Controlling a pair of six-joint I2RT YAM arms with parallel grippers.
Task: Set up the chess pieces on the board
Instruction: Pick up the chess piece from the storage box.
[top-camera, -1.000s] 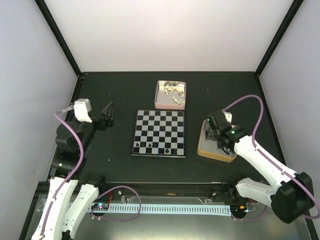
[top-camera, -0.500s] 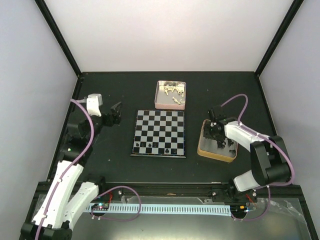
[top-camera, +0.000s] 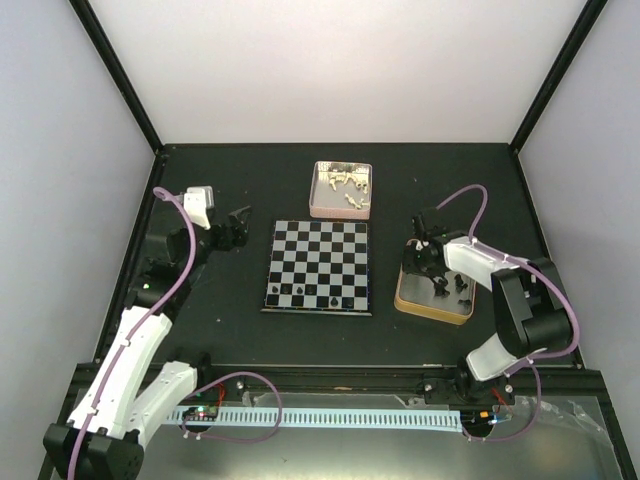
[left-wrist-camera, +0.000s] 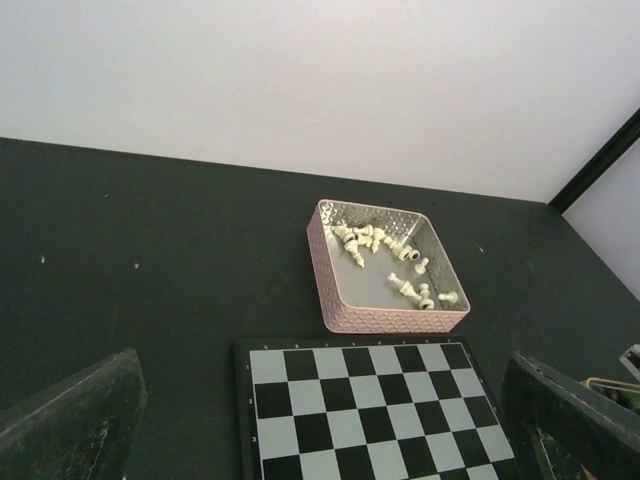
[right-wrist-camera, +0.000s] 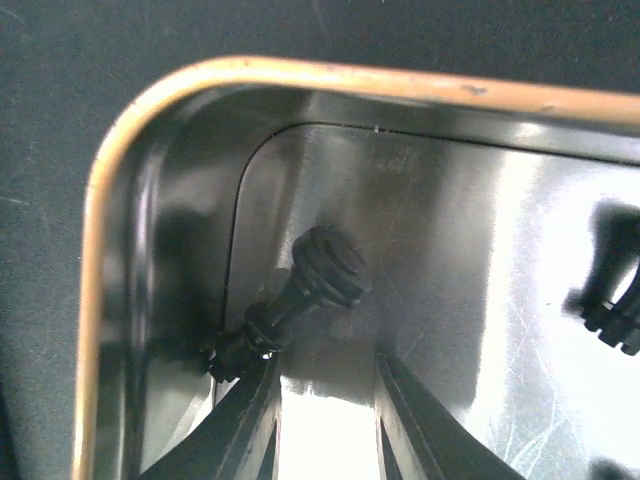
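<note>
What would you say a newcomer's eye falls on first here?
The central chessboard is bare but for a few black pieces on its near rows. Beyond it a pink tin holds cream-white pieces; the right gripper dips into a tan-rimmed tin by a fallen black piece.

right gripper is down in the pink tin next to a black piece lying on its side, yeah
Not the pink tin: the right gripper is inside the tan-rimmed tin to the right of the board. The right wrist view shows that rim, with the black piece lying on its side just ahead of it.
</note>
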